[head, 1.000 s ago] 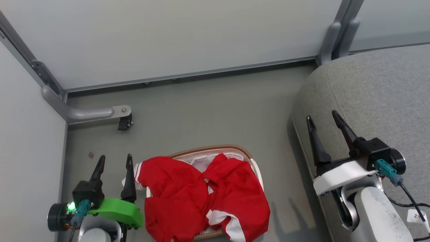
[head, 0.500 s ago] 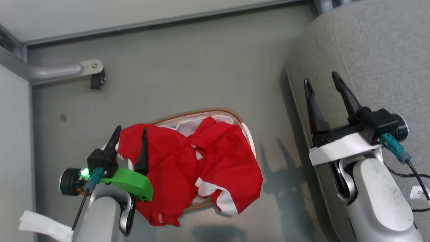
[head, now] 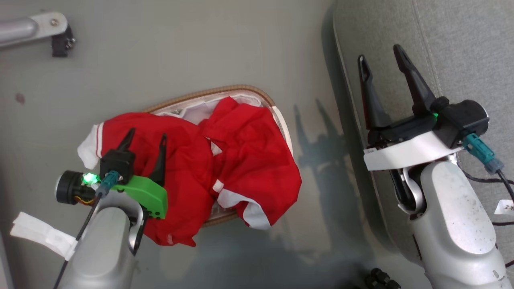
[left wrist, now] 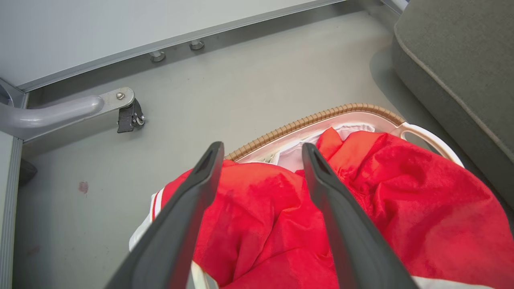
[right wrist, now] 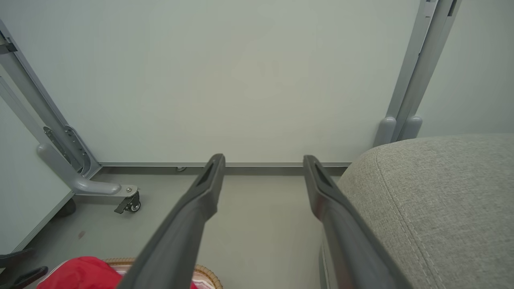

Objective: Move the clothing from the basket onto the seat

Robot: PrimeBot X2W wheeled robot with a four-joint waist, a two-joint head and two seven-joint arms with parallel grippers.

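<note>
Hovering over the red sports garments heaped in the basket.
Left gripper, jaws apart, above their left side, apparently not touching; right gripper, jaws apart, over the seat. A deep pinch could snag the liner or tip the basket.

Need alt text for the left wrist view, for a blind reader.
The left gripper, jaws open, hangs over red clothing heaped in a white basket with a brown woven rim. The basket sits on grey floor, with the grey seat at upper right.
</note>
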